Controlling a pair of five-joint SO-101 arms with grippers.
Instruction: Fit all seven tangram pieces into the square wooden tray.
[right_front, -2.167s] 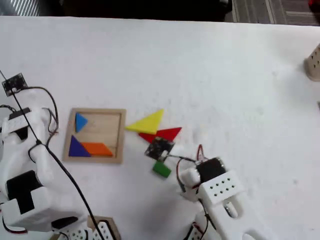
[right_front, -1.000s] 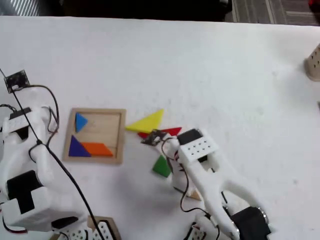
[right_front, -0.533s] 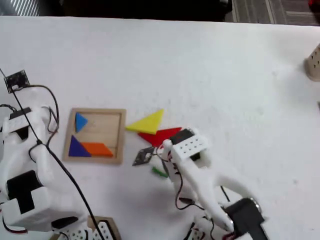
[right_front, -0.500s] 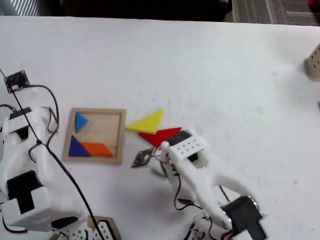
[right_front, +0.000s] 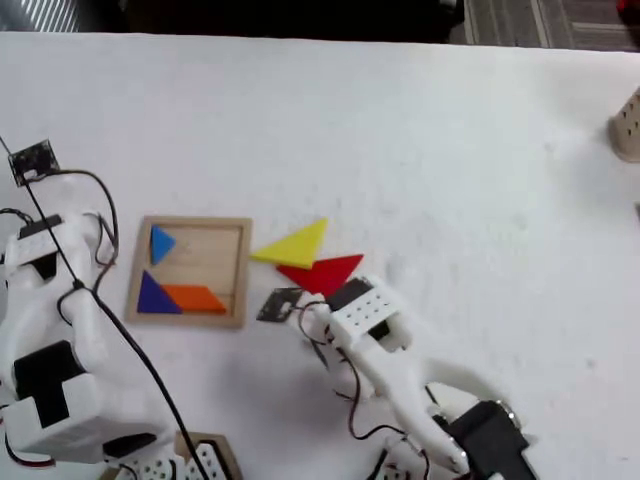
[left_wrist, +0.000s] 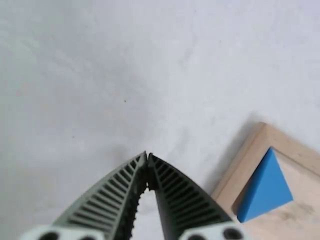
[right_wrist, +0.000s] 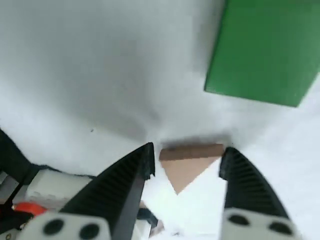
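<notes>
Right wrist view: flat tan triangle (right_wrist: 186, 170) sits inside spread claw (right_wrist: 189, 151).

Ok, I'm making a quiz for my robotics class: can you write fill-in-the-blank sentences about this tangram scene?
The wooden tray holds ___ pieces. The parallelogram in it is ___. The square piece near the right gripper is ___. The left gripper is ___.
Missing words: three; orange; green; shut.
</notes>
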